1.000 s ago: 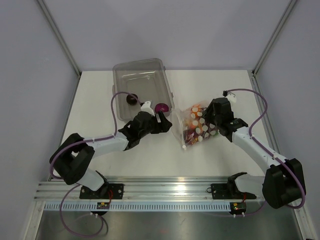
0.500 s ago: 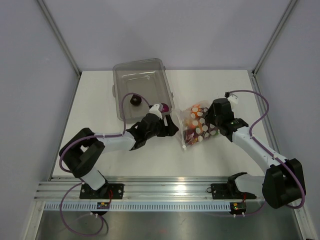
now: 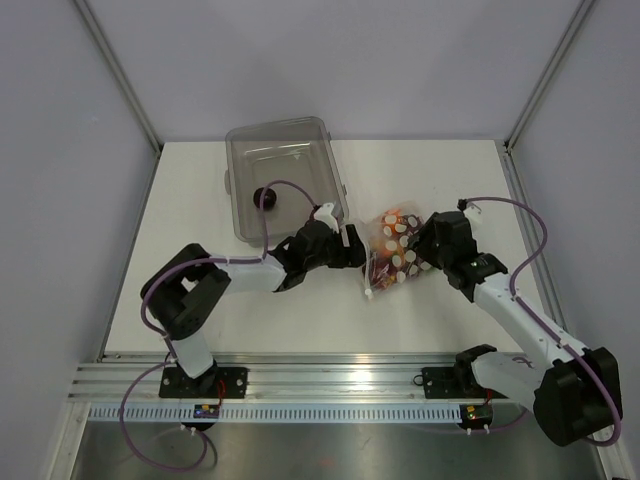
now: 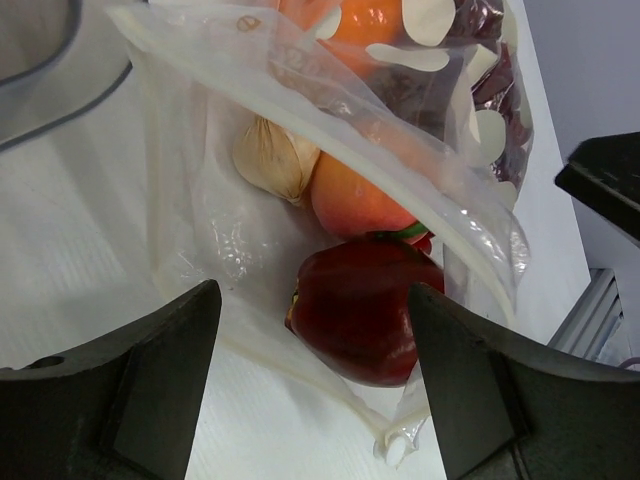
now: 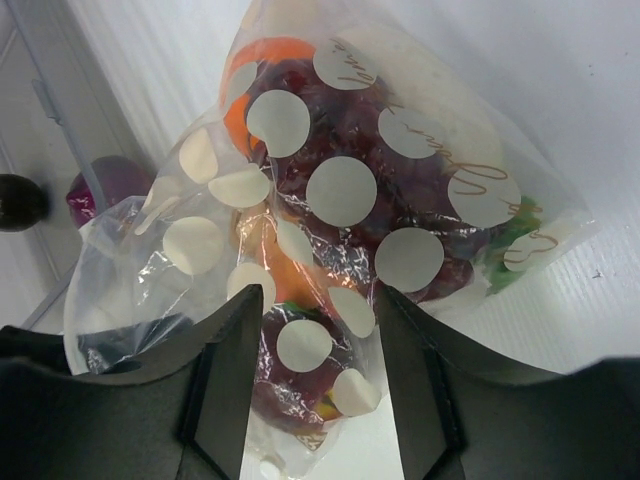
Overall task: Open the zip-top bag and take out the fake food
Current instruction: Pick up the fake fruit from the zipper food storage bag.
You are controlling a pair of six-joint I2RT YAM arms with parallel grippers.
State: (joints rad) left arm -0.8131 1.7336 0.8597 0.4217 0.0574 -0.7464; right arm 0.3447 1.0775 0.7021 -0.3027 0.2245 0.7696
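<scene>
Now in the removal step. Left pincer [image 4: 312, 330] is spread at the open mouth of the zip-top bag [image 3: 392, 250], which lies on the desk [image 3: 450, 180]. A dark red piece of fake food [image 4: 360, 320] sits between its fingers, ungripped. Right pincer [image 5: 318, 340] is at the bag's far side; I cannot tell its grip. Next, probably: close on the red piece and withdraw.

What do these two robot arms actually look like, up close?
Both the left arm and right arm have white tubular links joined by chunky black joints. A thin purple cable loops loosely along each. The jaws are matte black, broad and flat-faced.
</scene>
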